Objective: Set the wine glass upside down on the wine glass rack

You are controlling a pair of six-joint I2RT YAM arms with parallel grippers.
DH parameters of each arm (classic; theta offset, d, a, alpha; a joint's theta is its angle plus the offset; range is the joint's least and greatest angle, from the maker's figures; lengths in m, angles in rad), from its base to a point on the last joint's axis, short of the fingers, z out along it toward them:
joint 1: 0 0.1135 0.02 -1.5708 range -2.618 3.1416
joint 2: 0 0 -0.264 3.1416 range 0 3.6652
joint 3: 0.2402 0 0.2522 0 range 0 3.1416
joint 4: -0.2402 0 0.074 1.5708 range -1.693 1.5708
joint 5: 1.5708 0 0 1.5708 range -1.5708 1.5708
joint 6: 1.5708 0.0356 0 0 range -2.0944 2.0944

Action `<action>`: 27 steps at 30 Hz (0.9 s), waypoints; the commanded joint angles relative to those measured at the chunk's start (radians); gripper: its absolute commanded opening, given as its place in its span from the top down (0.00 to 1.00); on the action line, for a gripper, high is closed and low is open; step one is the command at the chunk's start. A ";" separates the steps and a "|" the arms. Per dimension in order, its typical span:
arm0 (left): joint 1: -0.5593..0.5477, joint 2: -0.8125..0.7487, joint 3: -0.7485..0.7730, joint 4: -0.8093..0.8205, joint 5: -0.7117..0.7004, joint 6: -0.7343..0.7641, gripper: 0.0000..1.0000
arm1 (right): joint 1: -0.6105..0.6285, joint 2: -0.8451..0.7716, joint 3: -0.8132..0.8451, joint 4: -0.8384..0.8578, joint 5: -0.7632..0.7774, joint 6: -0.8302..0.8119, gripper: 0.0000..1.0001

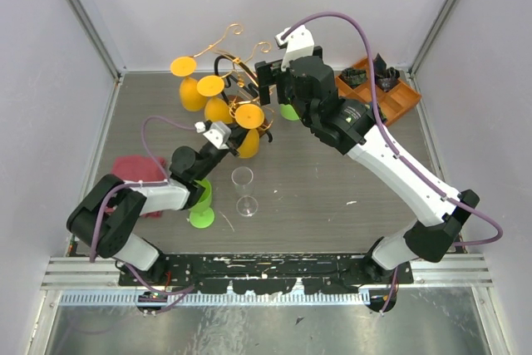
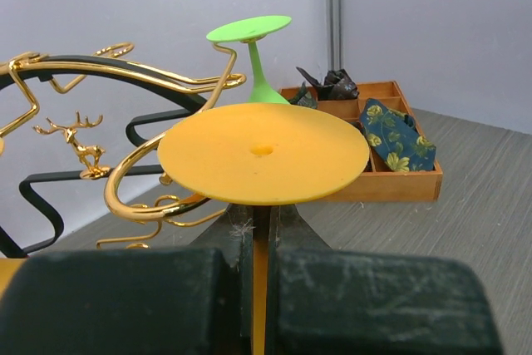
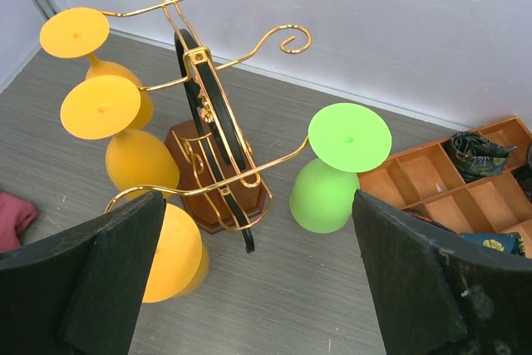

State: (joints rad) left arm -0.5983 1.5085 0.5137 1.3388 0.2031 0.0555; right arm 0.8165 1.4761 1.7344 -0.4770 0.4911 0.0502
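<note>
Stem of an orange wine glass (image 2: 263,152) was pinched between the pressed-in fingers of the left tool (image 2: 262,288). The glass was held upside down, round foot on top and bowl hanging below. It sat at the front of the wine glass rack (image 3: 218,114), its foot right by the curved end of a low gold wire arm. Whether the foot rested on that arm could not be told.

The rack stood on a brown wooden base toward the back of the grey tabletop (image 1: 332,197). It had a black loop through its middle and a small gold deer figure (image 2: 83,145) inside. Two more orange glasses (image 3: 100,106) hung foot-up on the side toward the left arm. A green glass (image 3: 349,137) hung the same way on the other side. The right tool (image 1: 274,85) hovered above the rack with its fingers spread wide, gripping nothing.

Nearer the arms, a clear glass (image 1: 243,191) stood upright on the tabletop. Another green glass (image 1: 202,218) stood beside it, under the left arm. A red cloth (image 1: 133,168) lay at the left. An orange compartment tray (image 1: 403,104) sat at the back right.
</note>
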 commanded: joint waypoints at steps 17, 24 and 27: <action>0.003 0.077 0.094 0.092 -0.191 0.063 1.00 | 0.004 -0.013 0.013 0.077 0.017 -0.032 0.00; 0.003 0.071 0.097 0.092 -0.269 0.074 1.00 | 0.004 0.001 0.015 0.079 0.011 -0.028 0.00; 0.003 0.058 0.092 0.092 -0.327 0.082 1.00 | 0.005 0.005 0.018 0.080 0.006 -0.027 0.00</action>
State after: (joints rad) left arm -0.6003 1.5745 0.5785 1.3823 -0.0025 0.1047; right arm 0.8165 1.4811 1.7344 -0.4561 0.4961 0.0277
